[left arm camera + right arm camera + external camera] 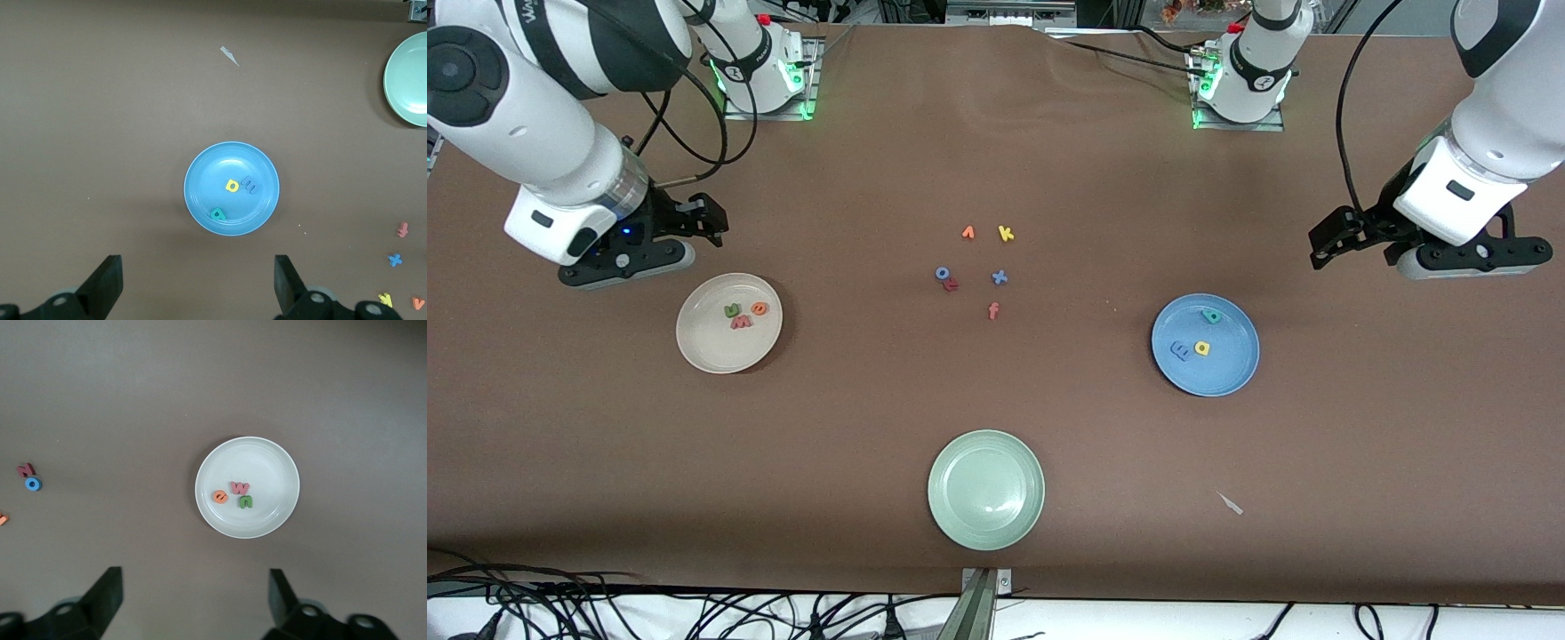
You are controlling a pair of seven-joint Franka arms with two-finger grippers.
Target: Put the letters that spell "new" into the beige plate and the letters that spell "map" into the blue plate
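The beige plate (694, 342) lies toward the right arm's end of the table and holds the green n (732, 310), the orange e (759, 308) and the pink w (741, 323). In the right wrist view the same plate (280, 463) shows the e (220, 497), w (239, 487) and n (245, 501). The blue plate (1232, 378) holds the teal p (1211, 316), yellow a (1202, 348) and blue m (1179, 351). My right gripper (707, 220) (195, 600) hangs open and empty over bare table beside the beige plate. My left gripper (1323, 244) (199, 283) is open and empty over bare table beside the blue plate (200, 167).
A pale green plate (960, 511) sits near the table's front edge. Loose letters lie mid-table: an orange one (967, 233), yellow k (1006, 234), blue o (943, 274), red r (951, 284), blue x (1000, 277), orange-red f (993, 310). A paper scrap (1231, 504) lies nearer the camera than the blue plate.
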